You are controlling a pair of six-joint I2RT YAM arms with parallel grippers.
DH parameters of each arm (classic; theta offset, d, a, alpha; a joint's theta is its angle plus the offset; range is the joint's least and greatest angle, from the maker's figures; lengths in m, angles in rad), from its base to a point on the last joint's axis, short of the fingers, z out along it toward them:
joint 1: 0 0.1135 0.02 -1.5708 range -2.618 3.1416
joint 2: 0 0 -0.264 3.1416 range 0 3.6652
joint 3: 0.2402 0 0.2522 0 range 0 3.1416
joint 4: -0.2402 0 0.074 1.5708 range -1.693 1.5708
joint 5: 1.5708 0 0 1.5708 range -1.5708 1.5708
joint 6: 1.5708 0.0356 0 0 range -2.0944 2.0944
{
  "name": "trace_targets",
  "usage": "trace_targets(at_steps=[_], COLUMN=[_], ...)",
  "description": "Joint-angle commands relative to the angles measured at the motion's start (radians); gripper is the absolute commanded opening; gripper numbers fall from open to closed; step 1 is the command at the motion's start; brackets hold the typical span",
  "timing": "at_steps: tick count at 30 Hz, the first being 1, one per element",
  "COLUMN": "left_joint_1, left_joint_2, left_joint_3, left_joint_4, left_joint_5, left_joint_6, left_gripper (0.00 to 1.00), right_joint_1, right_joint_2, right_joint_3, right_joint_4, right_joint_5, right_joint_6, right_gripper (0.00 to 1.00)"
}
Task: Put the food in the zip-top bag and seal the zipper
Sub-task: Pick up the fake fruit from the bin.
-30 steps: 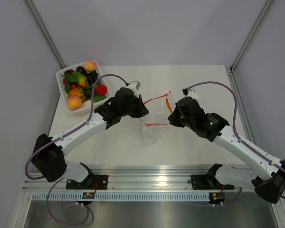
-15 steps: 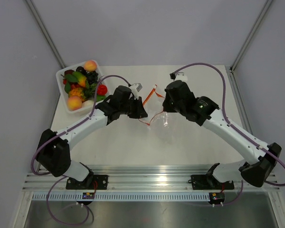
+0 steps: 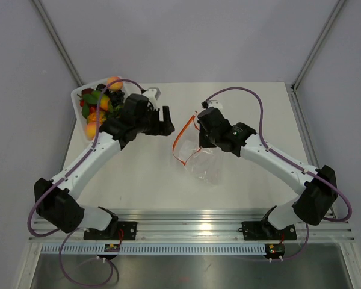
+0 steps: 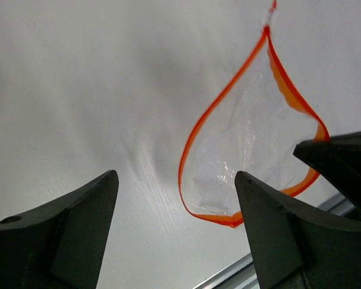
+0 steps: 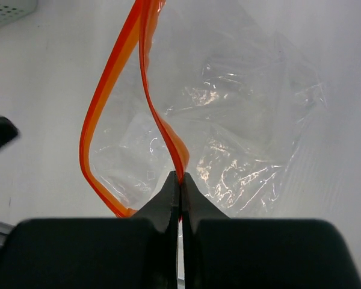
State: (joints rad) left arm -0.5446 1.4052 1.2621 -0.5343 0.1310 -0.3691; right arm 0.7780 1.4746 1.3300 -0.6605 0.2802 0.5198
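The zip-top bag (image 3: 203, 168) lies crinkled at mid-table, its mouth held up as an open loop. My right gripper (image 5: 180, 180) is shut on one side of the zipper (image 5: 95, 123), the red strip (image 3: 180, 137) that curves round the mouth. My left gripper (image 3: 168, 122) stands open a little left of the bag and touches nothing. In the left wrist view the gap between its fingers (image 4: 78, 229) frames bare table and the zipper (image 4: 189, 150). The food sits in a white tray: an orange-yellow peach (image 3: 114, 82) at the far end, another peach (image 3: 93, 127) nearer. The bag holds no fruit.
The white tray (image 3: 77, 94) with several toy fruits and green leaves stands at the back left, partly under my left arm. Grey walls enclose the table. A metal rail (image 3: 192, 217) runs along the near edge.
My left gripper let go of the zipper, opened, and drew back left toward the tray. My right gripper carried its side of the bag left and away, leaving the mouth looped open.
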Motion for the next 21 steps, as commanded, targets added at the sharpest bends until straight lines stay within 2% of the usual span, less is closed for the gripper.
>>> trace_targets(at_steps=[1, 2, 6, 11, 18, 21], left_joint_1=[0.096, 0.122, 0.256, 0.288, 0.38, 0.419], left_joint_2=[-0.075, -0.086, -0.055, 0.052, 0.215, 0.25], left_joint_3=[0.054, 0.056, 0.103, 0.181, 0.27, 0.277], left_joint_4=[-0.049, -0.053, -0.142, -0.171, -0.145, -0.13], left_joint_5=[-0.114, -0.16, -0.361, -0.493, -0.465, -0.478], left_joint_6=[-0.005, -0.022, -0.134, -0.151, -0.254, -0.3], left_gripper=[0.78, 0.76, 0.82, 0.79, 0.77, 0.84], right_joint_1=[0.001, 0.001, 0.0, 0.001, 0.001, 0.001], right_joint_2=[0.006, 0.007, 0.007, -0.014, -0.028, -0.04], right_joint_3=[-0.002, -0.005, -0.015, -0.041, -0.055, -0.071], right_joint_4=[0.087, 0.096, 0.104, 0.121, 0.13, 0.131], right_joint_5=[-0.041, -0.045, -0.064, -0.073, -0.084, -0.081], right_joint_6=[-0.02, -0.02, -0.03, -0.041, -0.032, -0.029], right_gripper=[0.0, 0.0, 0.0, 0.0, 0.0, 0.0])
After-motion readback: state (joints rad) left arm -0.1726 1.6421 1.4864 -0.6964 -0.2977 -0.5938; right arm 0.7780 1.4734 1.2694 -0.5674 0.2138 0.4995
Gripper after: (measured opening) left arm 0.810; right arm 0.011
